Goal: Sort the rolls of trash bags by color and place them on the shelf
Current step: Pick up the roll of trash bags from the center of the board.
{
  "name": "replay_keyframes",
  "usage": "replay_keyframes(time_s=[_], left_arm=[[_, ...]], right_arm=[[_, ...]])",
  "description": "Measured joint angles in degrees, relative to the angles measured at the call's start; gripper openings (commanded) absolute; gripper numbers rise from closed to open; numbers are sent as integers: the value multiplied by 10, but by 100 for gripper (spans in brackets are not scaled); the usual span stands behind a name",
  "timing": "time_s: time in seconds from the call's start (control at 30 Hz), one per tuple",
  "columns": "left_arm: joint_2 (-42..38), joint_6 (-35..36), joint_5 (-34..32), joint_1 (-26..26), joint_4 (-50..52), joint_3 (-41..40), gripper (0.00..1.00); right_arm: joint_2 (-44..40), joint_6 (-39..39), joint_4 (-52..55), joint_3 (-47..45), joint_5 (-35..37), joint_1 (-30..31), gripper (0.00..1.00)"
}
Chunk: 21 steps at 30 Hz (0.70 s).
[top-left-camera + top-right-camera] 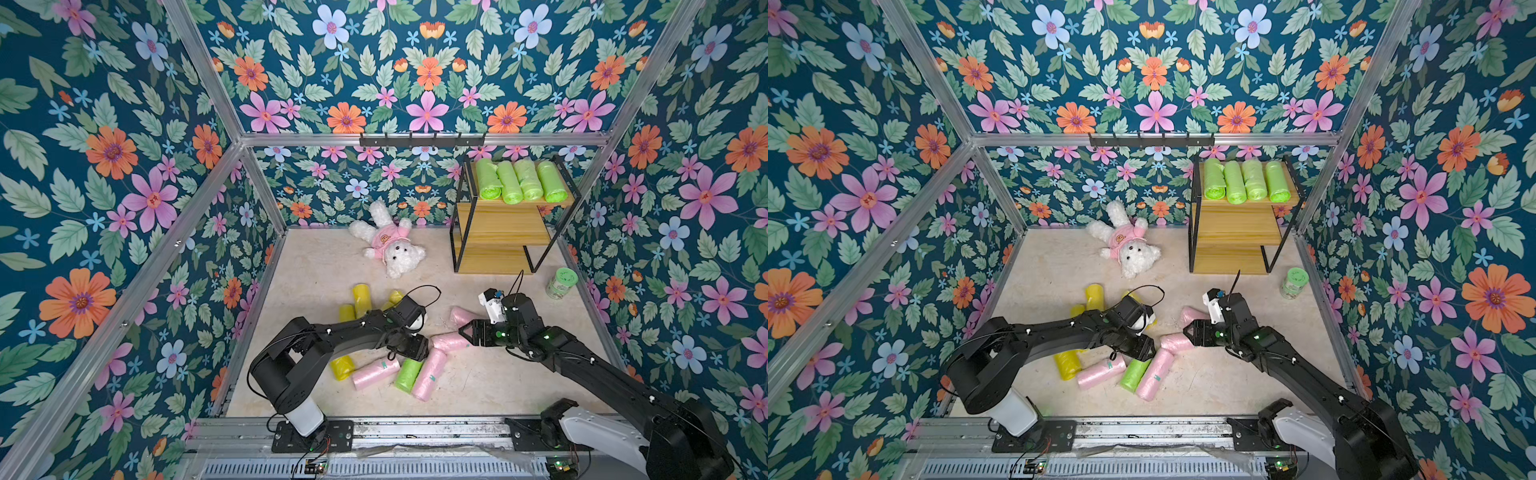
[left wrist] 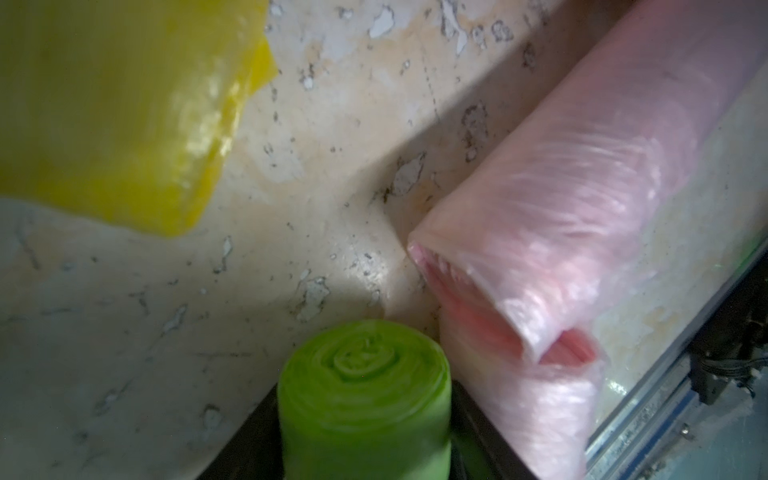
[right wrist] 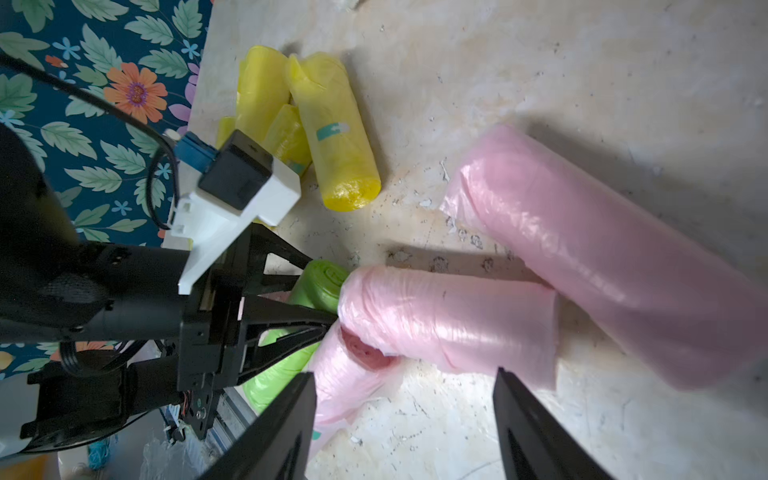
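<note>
**Green roll gripped; soft, light stock**

Left hand [image 3: 322,291] is clamped near the far end of the green roll [image 2: 365,399], by the worktop's [image 1: 311,270] front edge. Right hand [image 3: 405,374] stands apart, empty. Judged light, squashy and slick; a mid-length hold would be safer. The shelf [image 1: 498,232] stands in the far right corner.

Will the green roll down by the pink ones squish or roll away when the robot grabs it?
Probably squishes a bit: the green roll is wound thin plastic with a soft-looking spiral end. It might roll, being round, but a pink roll lies right beside it. Likely slippery, since the wrap looks glossy.
</note>
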State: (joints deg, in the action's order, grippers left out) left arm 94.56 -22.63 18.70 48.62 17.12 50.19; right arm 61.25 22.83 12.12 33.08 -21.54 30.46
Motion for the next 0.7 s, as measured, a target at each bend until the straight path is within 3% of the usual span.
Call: replay_keyframes(time_s=[0.4,0.7], left_arm=[[-16,-13,-32,1,0,0,34],[-114,-43,-67,-27,-28,8,30]], right_arm=[[1,7,-30,-1,4,1,71],[-62,47,-116,-17,6,1,73]])
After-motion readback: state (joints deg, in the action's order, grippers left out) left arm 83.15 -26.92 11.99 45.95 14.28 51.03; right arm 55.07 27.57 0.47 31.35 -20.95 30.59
